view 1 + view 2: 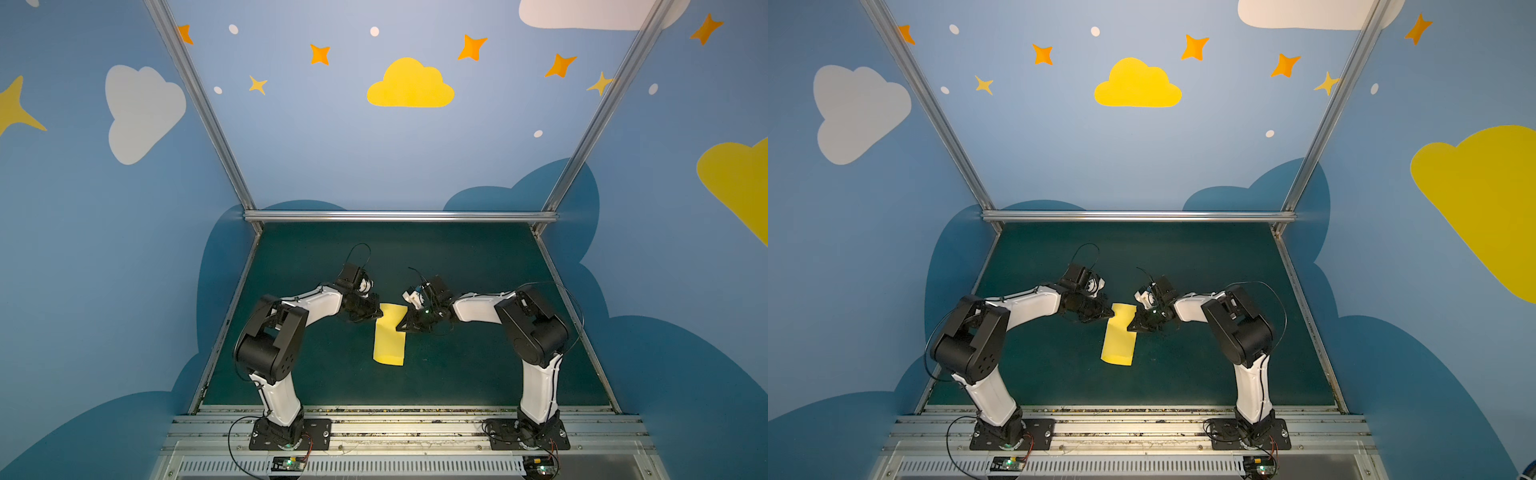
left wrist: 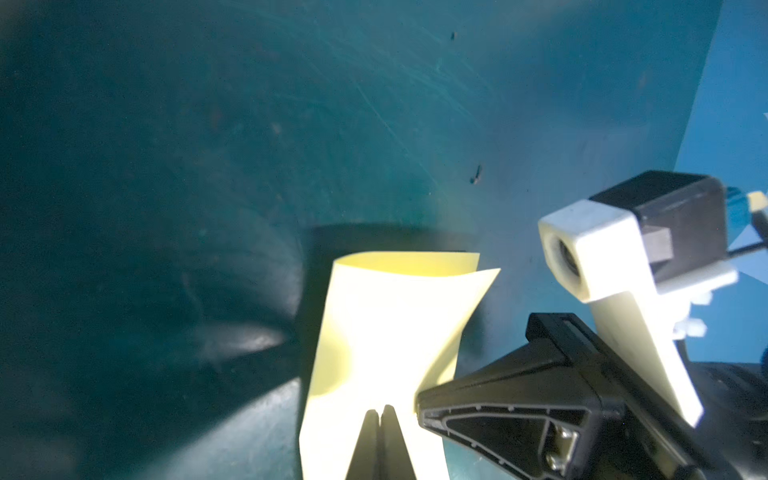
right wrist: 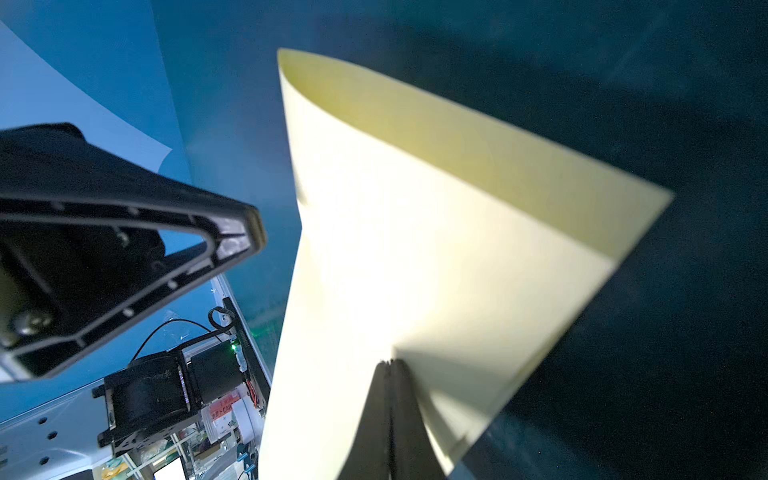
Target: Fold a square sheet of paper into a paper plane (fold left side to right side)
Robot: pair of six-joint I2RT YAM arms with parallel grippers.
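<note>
In both top views your left gripper (image 1: 376, 315) and right gripper (image 1: 401, 325) cover side edges of the sheet of paper (image 1: 389, 343); both wrist views crop it.

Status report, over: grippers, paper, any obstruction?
Left gripper and right gripper: jaws shut, tips over the paper. Paper doubled over, fold rounded, uncreased. Nothing in the way.

Open mat (image 1: 478, 374) — sheet (image 1: 390, 345) at centre

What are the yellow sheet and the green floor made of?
The sheet looks like thin matte paper: folded over, it curls softly at the fold. The floor looks like a dark green mat, maybe rubber or plastic; fine scratches and a dull shine show up close.
</note>
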